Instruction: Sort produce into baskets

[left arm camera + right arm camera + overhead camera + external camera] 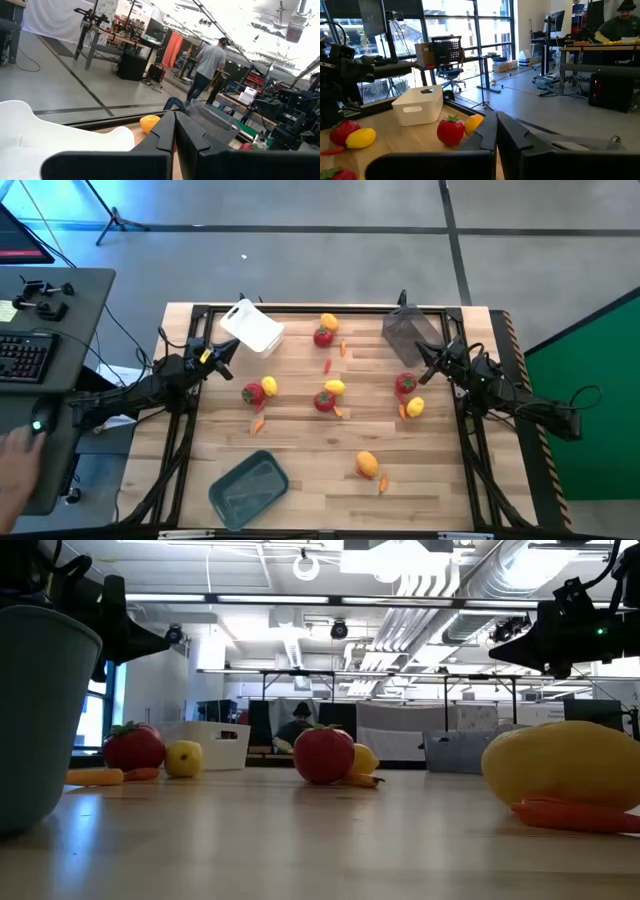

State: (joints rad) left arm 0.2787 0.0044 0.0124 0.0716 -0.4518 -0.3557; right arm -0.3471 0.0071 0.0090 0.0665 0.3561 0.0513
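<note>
Showing overhead and low: grey-blue basket [248, 487], both closed empty hands, left [232, 347] and right [424, 353].

I see produce [327, 395] scattered mid-table, three baskets around it: one [252, 327] far-left, one [410, 333] far-right, one [248, 487] near-left.

My three baskets sit apart: the white basket [252, 327] tilted at the far left of the table, the dark see-through basket [410, 333] at the far right, the grey-blue basket [248, 486] near the front left edge. Red fruits [323, 337], yellow-orange fruits [367, 464] and thin orange pieces [258, 425] lie scattered loose on the wood between them, none in a basket.
</note>
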